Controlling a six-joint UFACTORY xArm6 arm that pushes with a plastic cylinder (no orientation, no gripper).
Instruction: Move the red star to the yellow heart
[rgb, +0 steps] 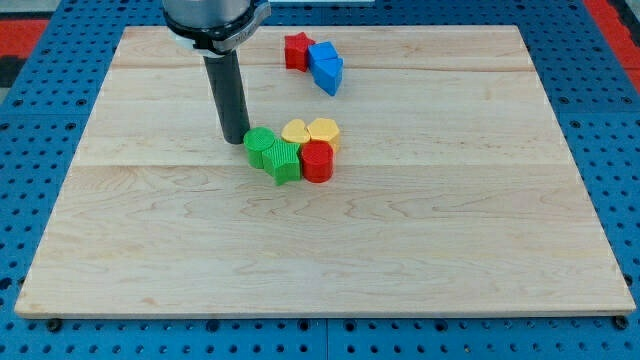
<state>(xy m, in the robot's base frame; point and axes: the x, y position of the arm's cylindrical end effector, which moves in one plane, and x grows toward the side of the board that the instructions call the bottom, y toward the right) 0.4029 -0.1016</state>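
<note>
Bright, even light; sharp, soft shadows.

Legible text, labels, brands, numbers, signs: none. The wooden tabletop (400, 260) carries only plain grain, without print. The coloured blocks show bare faces with no markings. The dark rod bears no readable lettering. The blue perforated surface (40, 110) around the tabletop shows holes only, no characters.
</note>
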